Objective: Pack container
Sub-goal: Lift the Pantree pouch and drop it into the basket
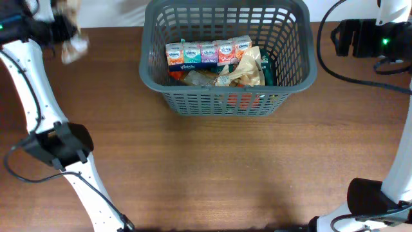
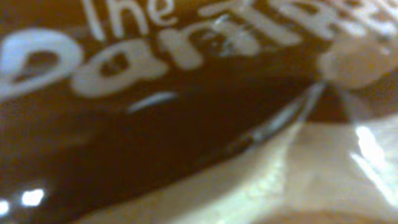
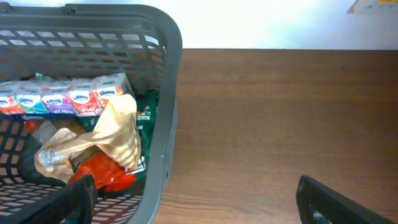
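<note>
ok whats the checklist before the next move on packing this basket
1. left claw grip on the brown packet: ok, the packet fills its wrist view and the fingers are closed on it
2. container upright, top open: ok
3. tissue packs and crinkly bag below the rim: ok
4. right claw open, empty, beside the container: ok
5. nothing standing between left claw and container: ok
</note>
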You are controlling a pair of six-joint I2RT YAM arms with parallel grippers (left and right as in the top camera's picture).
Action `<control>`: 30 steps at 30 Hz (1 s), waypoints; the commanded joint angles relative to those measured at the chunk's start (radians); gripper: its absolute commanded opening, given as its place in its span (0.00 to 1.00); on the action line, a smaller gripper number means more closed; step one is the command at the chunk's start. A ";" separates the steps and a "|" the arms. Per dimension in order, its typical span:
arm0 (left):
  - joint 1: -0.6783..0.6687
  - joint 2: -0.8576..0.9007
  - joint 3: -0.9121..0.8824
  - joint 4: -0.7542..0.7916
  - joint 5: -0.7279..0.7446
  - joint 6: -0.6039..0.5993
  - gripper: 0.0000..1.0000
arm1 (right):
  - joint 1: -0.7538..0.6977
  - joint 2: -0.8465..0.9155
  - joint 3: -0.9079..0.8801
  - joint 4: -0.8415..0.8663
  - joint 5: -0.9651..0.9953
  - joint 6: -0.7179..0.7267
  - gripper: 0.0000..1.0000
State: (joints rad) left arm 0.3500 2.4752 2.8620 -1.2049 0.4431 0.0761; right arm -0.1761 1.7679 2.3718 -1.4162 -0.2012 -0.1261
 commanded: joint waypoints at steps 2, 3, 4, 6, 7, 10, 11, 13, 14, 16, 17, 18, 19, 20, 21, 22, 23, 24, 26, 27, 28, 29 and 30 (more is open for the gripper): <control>-0.129 -0.052 0.232 0.106 0.384 0.080 0.01 | -0.001 -0.011 0.005 0.005 -0.009 0.011 0.99; -0.161 -0.052 0.260 0.130 0.415 0.080 0.01 | -0.001 -0.011 0.005 0.005 -0.009 0.012 0.99; -0.198 -0.052 0.278 0.153 0.436 0.081 0.01 | -0.001 -0.011 0.005 0.005 -0.009 0.012 0.99; -0.270 -0.060 0.277 0.189 0.464 0.103 0.01 | -0.001 -0.011 0.005 0.003 -0.009 0.012 0.99; -0.313 -0.060 0.277 0.193 0.468 0.122 0.01 | -0.001 -0.011 0.005 0.002 -0.009 0.011 0.99; -0.431 -0.060 0.266 0.156 0.470 0.221 0.01 | -0.001 -0.011 0.005 -0.002 -0.009 0.011 0.99; -0.467 -0.060 0.259 0.130 0.469 0.267 0.01 | -0.001 -0.011 0.005 -0.002 -0.009 0.011 0.99; -0.541 -0.059 0.238 0.043 0.415 0.375 0.01 | -0.001 -0.011 0.005 -0.002 -0.009 0.011 0.99; -0.567 -0.059 0.225 0.000 0.371 0.410 0.01 | -0.001 -0.011 0.005 -0.002 -0.009 0.011 0.99; -0.616 -0.058 0.175 -0.101 0.269 0.484 0.01 | -0.001 -0.011 0.005 -0.002 -0.010 0.011 0.99; -0.640 -0.058 0.129 -0.163 0.228 0.532 0.01 | -0.001 -0.011 0.005 -0.002 -0.010 0.011 0.99; -0.652 -0.058 0.096 -0.194 0.209 0.565 0.01 | -0.001 -0.011 0.005 -0.002 -0.010 0.011 0.99; -0.666 -0.058 0.040 -0.236 0.178 0.616 0.01 | -0.001 -0.011 0.005 -0.001 -0.010 0.011 0.99; -0.678 -0.058 -0.011 -0.265 0.140 0.652 0.02 | -0.001 -0.011 0.005 0.000 -0.010 0.012 0.99; -0.687 -0.058 -0.068 -0.288 0.096 0.677 0.02 | -0.001 -0.011 0.005 0.000 -0.010 0.011 0.99; -0.696 -0.058 -0.116 -0.301 0.058 0.693 0.01 | -0.001 -0.011 0.005 0.000 -0.013 0.011 0.99; -0.702 -0.058 -0.169 -0.304 0.023 0.698 0.01 | -0.001 -0.011 0.005 -0.001 -0.019 0.012 0.99; -0.708 -0.058 -0.212 -0.303 -0.002 0.698 0.02 | -0.001 -0.011 0.005 0.000 -0.026 0.011 0.99; -0.714 -0.058 -0.272 -0.295 -0.028 0.704 0.01 | -0.001 -0.011 0.005 -0.001 -0.032 0.011 0.99; -0.715 -0.058 -0.294 -0.287 -0.038 0.704 0.02 | -0.001 -0.011 0.005 -0.002 -0.032 0.011 0.99; -0.716 -0.058 -0.310 -0.281 -0.045 0.704 0.08 | -0.001 -0.011 0.005 -0.002 -0.032 0.012 0.99; -0.716 -0.058 -0.322 -0.274 -0.045 0.703 0.31 | -0.001 -0.011 0.005 -0.002 -0.034 0.012 0.99; -0.716 -0.058 -0.328 -0.267 -0.045 0.703 0.63 | -0.001 -0.011 0.005 -0.002 -0.036 0.012 0.99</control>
State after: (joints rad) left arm -0.3611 2.4302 2.5584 -1.4876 0.4580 0.7322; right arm -0.1761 1.7679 2.3718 -1.4178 -0.2127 -0.1261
